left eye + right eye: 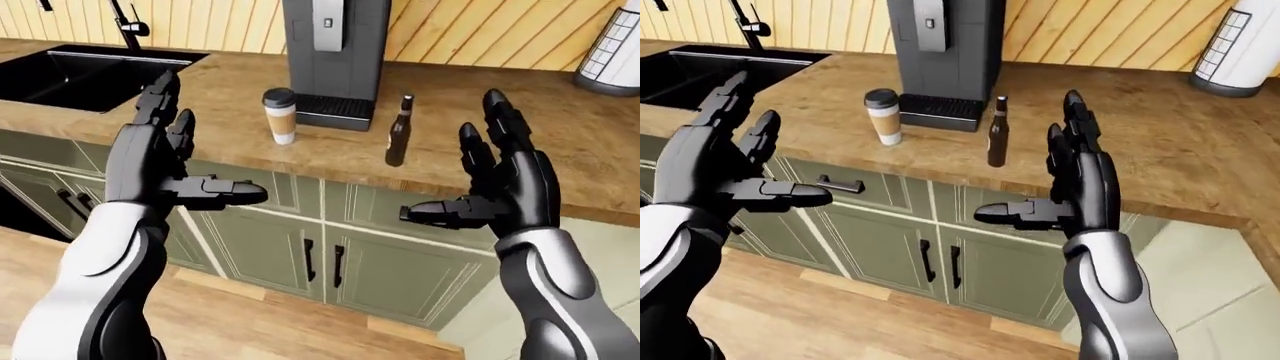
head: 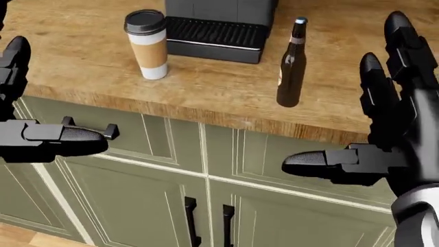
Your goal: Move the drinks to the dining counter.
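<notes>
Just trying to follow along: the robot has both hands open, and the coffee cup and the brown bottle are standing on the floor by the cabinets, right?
Not quite. The left hand and right hand are indeed open, but the coffee cup and brown bottle stand on the wooden counter, beside the coffee machine. The head view shows this plainly.

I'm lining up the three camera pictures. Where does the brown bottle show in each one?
Left-eye view: bottle stands right of centre on the wooden counter.
Head view: bottle is upper right of centre, near the counter's edge.
Right-eye view: bottle is just right of centre.
Shared landmark: the dark coffee machine, just left of the bottle in every view.
</notes>
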{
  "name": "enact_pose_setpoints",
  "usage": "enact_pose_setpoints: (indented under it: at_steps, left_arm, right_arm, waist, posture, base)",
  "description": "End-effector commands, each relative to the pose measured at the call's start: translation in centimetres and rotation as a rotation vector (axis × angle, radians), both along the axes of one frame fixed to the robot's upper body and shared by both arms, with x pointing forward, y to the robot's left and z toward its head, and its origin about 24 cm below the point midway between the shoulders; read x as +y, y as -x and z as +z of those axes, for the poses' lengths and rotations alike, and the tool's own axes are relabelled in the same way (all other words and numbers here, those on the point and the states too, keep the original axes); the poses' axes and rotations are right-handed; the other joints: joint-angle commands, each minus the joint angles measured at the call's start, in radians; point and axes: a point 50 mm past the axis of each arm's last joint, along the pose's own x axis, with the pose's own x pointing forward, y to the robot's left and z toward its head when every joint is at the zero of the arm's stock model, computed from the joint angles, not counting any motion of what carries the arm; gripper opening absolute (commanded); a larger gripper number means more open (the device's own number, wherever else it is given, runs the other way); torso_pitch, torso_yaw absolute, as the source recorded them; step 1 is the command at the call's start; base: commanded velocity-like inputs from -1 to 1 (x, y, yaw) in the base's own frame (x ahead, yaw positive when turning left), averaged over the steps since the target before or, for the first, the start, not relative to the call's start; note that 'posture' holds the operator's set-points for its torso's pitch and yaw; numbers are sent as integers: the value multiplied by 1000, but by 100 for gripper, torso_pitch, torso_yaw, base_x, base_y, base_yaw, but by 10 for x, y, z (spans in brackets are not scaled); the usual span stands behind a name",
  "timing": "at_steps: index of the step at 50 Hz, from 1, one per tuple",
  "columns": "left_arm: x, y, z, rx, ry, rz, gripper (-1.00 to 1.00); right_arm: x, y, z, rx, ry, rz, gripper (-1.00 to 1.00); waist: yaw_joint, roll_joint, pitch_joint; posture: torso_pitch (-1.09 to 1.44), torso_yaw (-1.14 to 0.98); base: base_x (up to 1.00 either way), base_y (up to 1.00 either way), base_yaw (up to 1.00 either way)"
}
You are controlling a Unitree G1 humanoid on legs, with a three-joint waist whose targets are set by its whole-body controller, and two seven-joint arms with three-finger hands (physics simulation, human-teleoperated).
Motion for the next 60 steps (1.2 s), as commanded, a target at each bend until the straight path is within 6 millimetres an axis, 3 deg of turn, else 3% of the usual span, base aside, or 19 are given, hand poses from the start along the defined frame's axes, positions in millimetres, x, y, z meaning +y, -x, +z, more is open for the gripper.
enact_pose_setpoints:
  at_steps: [1, 4, 7, 9, 10, 11, 15, 20, 21, 23, 24, 26, 30, 35, 41, 53, 60]
  left_arm:
    - [-4, 6, 18, -115, -17, -17, 100]
    - [-3, 7, 19, -118, -15, -12, 100]
    - [-3, 8, 20, -121, -16, -12, 100]
    - [-2, 9, 20, -122, -15, -11, 100]
    - [0, 10, 20, -124, -14, -8, 100]
    - [0, 10, 20, -125, -13, -7, 100]
    - [4, 14, 21, -128, -9, 2, 100]
    - [5, 17, 22, -131, -9, 7, 100]
    - [6, 17, 21, -131, -8, 8, 100]
    - [6, 16, 22, -131, -8, 10, 100]
    - [6, 16, 22, -131, -9, 10, 100]
    - [6, 15, 21, -130, -9, 9, 100]
    - [6, 15, 21, -130, -9, 8, 100]
    - [7, 15, 22, -132, -10, 9, 100]
    - [8, 17, 22, -130, -10, 14, 100]
    - [8, 16, 20, -128, -7, 16, 100]
    - [7, 15, 19, -127, -5, 13, 100]
  right_arm:
    - [-4, 8, 20, -123, 13, -27, 100]
    - [-5, 8, 19, -122, 16, -29, 100]
    - [-5, 9, 19, -122, 17, -30, 100]
    - [-4, 10, 20, -124, 17, -29, 100]
    - [-4, 10, 20, -129, 18, -27, 100]
    - [-4, 10, 20, -132, 19, -27, 100]
    - [-3, 12, 20, -135, 27, -26, 100]
    - [-5, 16, 21, -143, 32, -28, 100]
    - [-5, 17, 22, -144, 32, -29, 100]
    - [-7, 17, 21, -144, 31, -32, 100]
    - [-7, 18, 21, -144, 31, -33, 100]
    - [-8, 20, 21, -145, 30, -35, 100]
    - [-12, 25, 24, -151, 32, -45, 100]
    - [-13, 27, 22, -151, 38, -55, 100]
    - [-11, 27, 4, -109, 53, -49, 100]
    - [-5, -5, -24, -51, 100, -67, 100]
    - [3, -12, -20, -54, 129, -61, 100]
  waist:
    - [-5, 0, -30]
    - [0, -15, -36]
    - [3, -47, -37]
    - [3, -84, -45]
    - [2, -118, -45]
    - [11, -92, -42]
    - [0, -110, -21]
    - [-6, -84, -2]
    - [-11, -71, -4]
    - [-18, -22, -25]
    - [-17, -56, -16]
    - [-14, -58, -34]
    - [-10, -69, -42]
    - [-8, -71, -43]
    - [-9, -70, -41]
    - [-17, -60, -36]
    - [-16, -56, -35]
  posture:
    - [0, 0]
    - [0, 0]
    - [0, 0]
    - [0, 0]
    - [0, 0]
    - [0, 0]
    - [0, 0]
    - [0, 0]
    - [0, 0]
    - [0, 0]
    - [0, 0]
    - [0, 0]
    - [0, 0]
    - [0, 0]
    - [0, 0]
    - [0, 0]
    - [0, 0]
  base:
    - [30, 0, 0]
    - [23, 0, 0]
    - [14, 0, 0]
    - [10, 0, 0]
    - [0, 0, 0]
    - [0, 0, 0]
    - [0, 0, 0]
    - [0, 0, 0]
    - [0, 0, 0]
    - [0, 0, 0]
    - [0, 0, 0]
    - [0, 0, 0]
    - [0, 0, 0]
    - [0, 0, 0]
    - [0, 0, 0]
    - [0, 0, 0]
    - [0, 0, 0]
